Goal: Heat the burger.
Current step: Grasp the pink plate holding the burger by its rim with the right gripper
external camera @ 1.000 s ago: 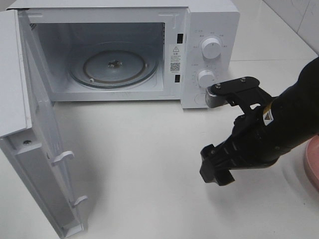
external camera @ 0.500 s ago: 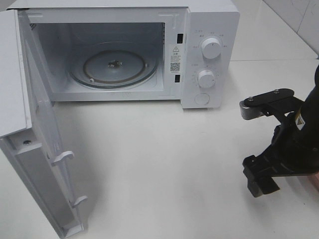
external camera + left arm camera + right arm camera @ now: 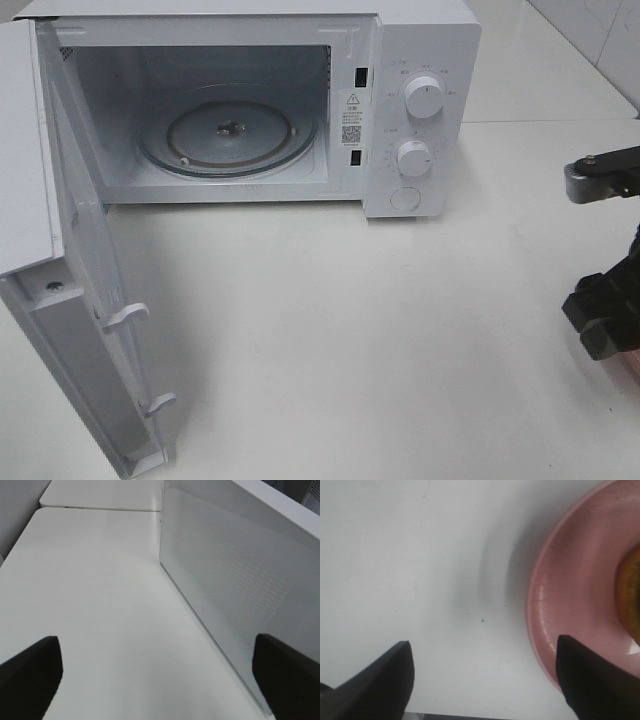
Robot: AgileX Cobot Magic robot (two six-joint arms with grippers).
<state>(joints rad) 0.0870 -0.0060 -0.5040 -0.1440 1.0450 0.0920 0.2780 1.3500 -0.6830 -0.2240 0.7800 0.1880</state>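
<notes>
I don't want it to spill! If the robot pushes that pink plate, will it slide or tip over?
Probably slide: the pink plate looks glossy and lies flat on the smooth white table. It seems wide and shallow, so tipping looks unlikely. Its rim may be slippery for the fingers.

Microwave point(image 3: 420, 40) smooth white, glass turntable point(image 3: 228, 131); plate point(image 3: 570, 605) glossy pink; table point(image 3: 350, 320) smooth; right end effector point(image 3: 482, 665) matt black

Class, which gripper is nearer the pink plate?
Right. The right gripper is at the plate's edge, with the burger just beyond. The left gripper is far off, beside the open microwave door's outer face.
</notes>
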